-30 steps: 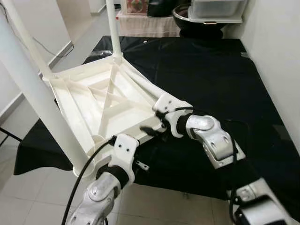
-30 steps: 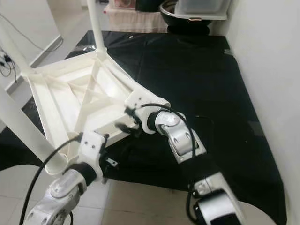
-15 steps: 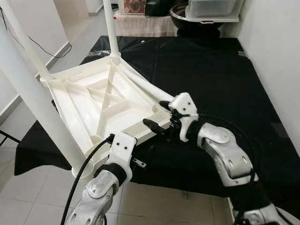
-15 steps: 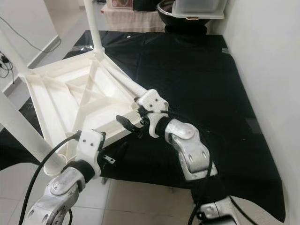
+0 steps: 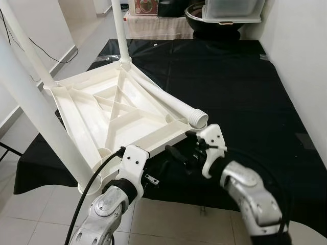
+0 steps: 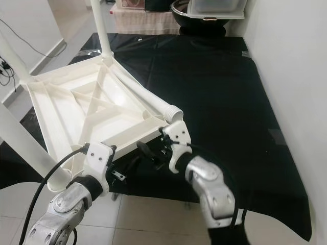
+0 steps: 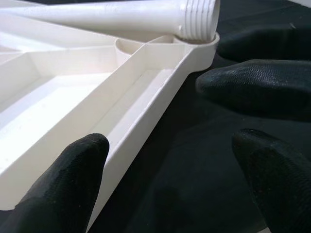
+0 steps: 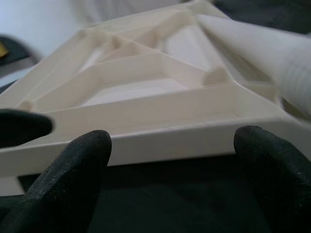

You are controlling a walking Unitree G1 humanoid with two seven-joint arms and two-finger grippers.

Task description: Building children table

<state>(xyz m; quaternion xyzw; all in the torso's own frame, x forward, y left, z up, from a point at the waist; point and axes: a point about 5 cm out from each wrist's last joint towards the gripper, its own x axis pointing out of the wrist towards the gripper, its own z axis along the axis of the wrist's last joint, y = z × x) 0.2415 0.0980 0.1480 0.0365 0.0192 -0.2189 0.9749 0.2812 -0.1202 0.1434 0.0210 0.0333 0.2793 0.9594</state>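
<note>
The right gripper [image 5: 185, 154] has its 2 black fingers [image 8: 73, 179] spread wide and grasping nothing; they hover just off the near edge of the white table top [image 5: 97, 109], apart from it, with the rim lying across the gap between them in the right wrist view. The right arm [image 5: 250, 196] reaches in from the lower right, bent at the elbow, its wrist turned toward the table.

The left gripper [image 7: 170, 189] is likewise spread. 1 finger [image 7: 68, 184] sits against the outer wall of the table's rim, though contact cannot be confirmed; the other is clear of it over the black cloth [image 5: 235, 76]. The left arm [image 5: 110, 204] comes up from the bottom edge, just below the table's near corner.

The table top lies upside down on the black cloth, ribbed underside up. 1 loose leg [image 5: 168, 102] with a threaded end rests across it, pointing toward the right gripper. Other legs [image 5: 30, 107] stand fitted at corners.
</note>
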